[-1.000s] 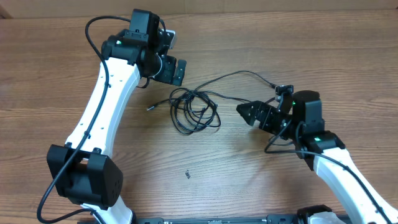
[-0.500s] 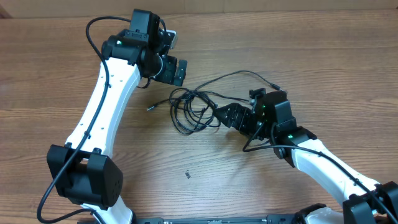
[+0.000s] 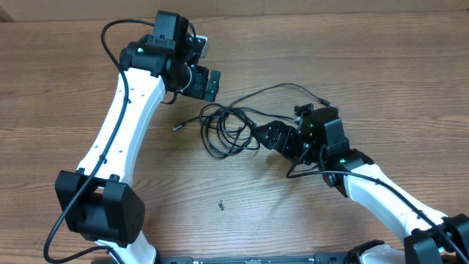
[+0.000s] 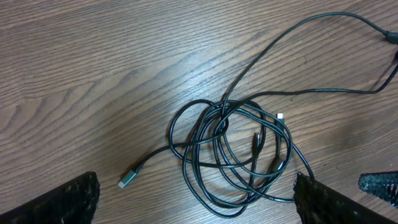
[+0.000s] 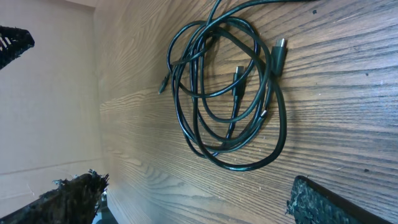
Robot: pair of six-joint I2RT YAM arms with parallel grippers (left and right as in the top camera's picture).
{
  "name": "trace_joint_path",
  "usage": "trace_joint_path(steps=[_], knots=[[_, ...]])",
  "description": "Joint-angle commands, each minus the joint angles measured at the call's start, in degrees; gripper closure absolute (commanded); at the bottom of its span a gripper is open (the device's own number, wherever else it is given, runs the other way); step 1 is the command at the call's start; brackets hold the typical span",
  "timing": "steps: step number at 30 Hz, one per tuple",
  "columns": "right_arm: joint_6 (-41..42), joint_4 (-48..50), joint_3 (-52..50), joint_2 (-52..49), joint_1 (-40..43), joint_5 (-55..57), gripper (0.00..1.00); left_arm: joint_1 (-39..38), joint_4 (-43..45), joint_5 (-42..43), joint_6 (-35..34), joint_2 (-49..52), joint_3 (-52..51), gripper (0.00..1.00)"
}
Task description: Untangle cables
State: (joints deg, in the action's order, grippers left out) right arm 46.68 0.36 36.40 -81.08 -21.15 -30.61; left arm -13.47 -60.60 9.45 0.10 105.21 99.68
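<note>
The right gripper stood spread wide, its fingers apart and holding nothing, its tip low over the table just beside the right edge of the cables; from overhead it could not be told whether a fingertip touched a strand. In the right wrist view the coil lay between and ahead of the two fingers, with bare wood under them. The left gripper was likewise spread and empty, hanging above and to the upper left of the coil, clear of it; its fingers framed the lower corners of its own view, with the bundle between them farther down on the table. The cables lay near the table's middle as a loose coil of several overlapping black loops. One grey-tipped plug trailed out to the coil's left side, and two plugs lay inside the loops. A long strand ran from the coil up and to the right, past the right arm's wrist. A small dark speck sat on the wood below the coil, too small to identify.
</note>
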Motion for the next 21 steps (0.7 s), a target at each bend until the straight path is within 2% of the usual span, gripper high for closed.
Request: trace_joint_path(steps=[1,13,21], knots=[[-0.24,0.00,0.70,-0.22,-0.22,0.55,0.03,-0.04,-0.02,0.90,-0.55,-1.46,0.17,0.01],[0.07,-0.02,0.70,-0.22,-0.22,1.60,0.04,-0.04,-0.02,0.90,-0.55,-1.46,0.17,0.00],[3.93,-0.22,0.68,-0.28,-1.88,5.53,0.04,-0.04,-0.02,0.90,-0.55,-1.46,0.17,0.00]])
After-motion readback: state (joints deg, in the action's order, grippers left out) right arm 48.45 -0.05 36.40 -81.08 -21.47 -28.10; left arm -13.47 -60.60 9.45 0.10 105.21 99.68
